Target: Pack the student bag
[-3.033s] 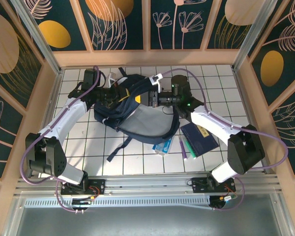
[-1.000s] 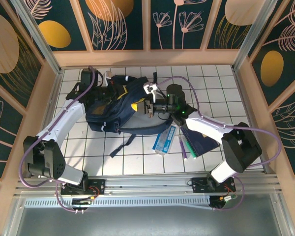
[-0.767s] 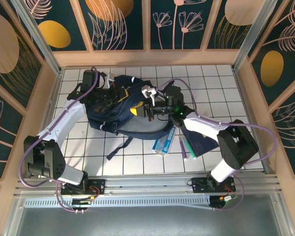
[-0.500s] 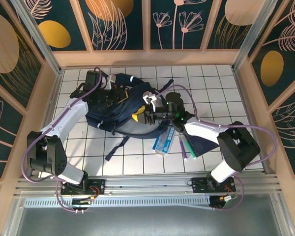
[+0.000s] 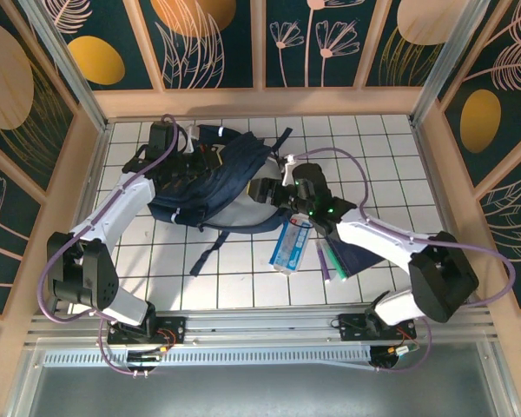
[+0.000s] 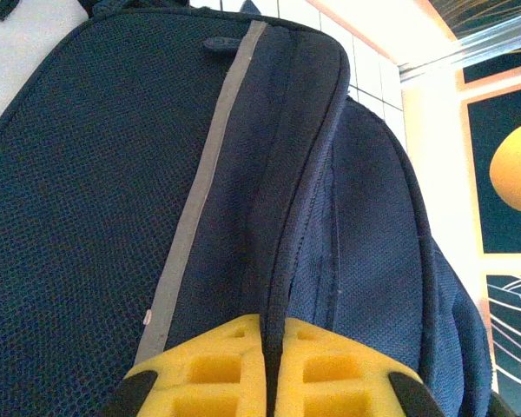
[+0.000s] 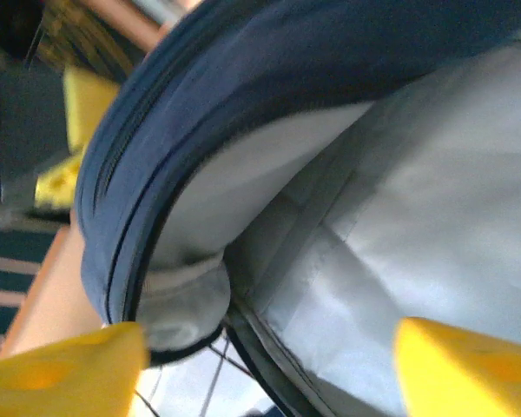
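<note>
Pinch: left gripper (image 6: pixel 272 369) pressed together on a seam fold of the student bag (image 5: pixel 215 178).
Bag: slumped on the tiled table (image 5: pixel 391 156), left of centre, between both grippers.
Handling: soft, limp fabric (likely sags wherever unsupported); best taken by the zip rim or a seam.
Right gripper (image 7: pixel 265 365): pads spread wide at the grey-lined mouth, gripping nothing.
Unpacked: carton (image 5: pixel 291 245), pens (image 5: pixel 328 259), book (image 5: pixel 358 248), just right of the bag.

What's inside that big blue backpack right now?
At the student bag's open mouth, light grey lining shows, with no packed item lying on it. Deeper in, the navy fabric covers the rest, so what lies there can't be told.
</note>
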You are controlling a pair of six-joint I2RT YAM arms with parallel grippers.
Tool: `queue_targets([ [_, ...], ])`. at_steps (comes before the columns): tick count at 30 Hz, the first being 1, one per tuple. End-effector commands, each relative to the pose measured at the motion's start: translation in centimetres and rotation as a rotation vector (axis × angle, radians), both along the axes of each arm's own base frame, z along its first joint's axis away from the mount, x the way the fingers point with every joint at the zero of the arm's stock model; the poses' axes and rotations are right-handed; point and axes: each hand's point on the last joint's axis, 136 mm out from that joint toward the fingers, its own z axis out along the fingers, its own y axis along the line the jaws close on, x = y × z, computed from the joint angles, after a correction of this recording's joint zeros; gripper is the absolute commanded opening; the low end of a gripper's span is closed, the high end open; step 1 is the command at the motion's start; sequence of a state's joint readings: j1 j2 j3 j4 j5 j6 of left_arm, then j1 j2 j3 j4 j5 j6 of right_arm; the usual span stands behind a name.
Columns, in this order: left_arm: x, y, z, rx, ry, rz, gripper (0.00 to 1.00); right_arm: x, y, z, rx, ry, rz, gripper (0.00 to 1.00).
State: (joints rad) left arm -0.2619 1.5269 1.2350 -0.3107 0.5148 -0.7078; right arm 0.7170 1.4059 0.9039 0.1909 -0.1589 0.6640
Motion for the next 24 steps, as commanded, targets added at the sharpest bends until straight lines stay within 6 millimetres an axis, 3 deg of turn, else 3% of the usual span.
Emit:
queue_targets([
  [1,0.7,0.5,1.4,-0.023,-0.054,0.035,0.0,0.9,-4.0,0.9,0.067,0.164,-0.235,0.99],
  [3,0.7,0.4,1.4,-0.028,-0.058,0.026,0.0,0.8,-3.7,2.1,0.169,0.139,-0.169,0.94],
  [7,0.5,0.1,1.3,-0.032,-0.059,0.004,0.0,0.8,-2.7,3.6,0.193,0.111,-0.111,0.94],
  [11,0.2,-0.4,1.4,-0.032,-0.082,-0.044,0.0,2.4,-2.5,4.1,0.264,0.22,-0.139,0.93],
  [15,0.1,-0.1,1.5,0.003,-0.12,-0.058,0.0,3.3,-0.7,4.6,0.452,0.344,-0.093,0.87],
  [21,0.0,0.2,0.7,0.065,-0.161,-0.091,0.0,5.2,1.8,4.9,0.586,0.432,-0.054,0.56],
  [24,0.1,0.3,1.0,0.101,-0.197,-0.111,0.0,5.7,2.1,5.0,0.611,0.447,-0.061,0.26],
])
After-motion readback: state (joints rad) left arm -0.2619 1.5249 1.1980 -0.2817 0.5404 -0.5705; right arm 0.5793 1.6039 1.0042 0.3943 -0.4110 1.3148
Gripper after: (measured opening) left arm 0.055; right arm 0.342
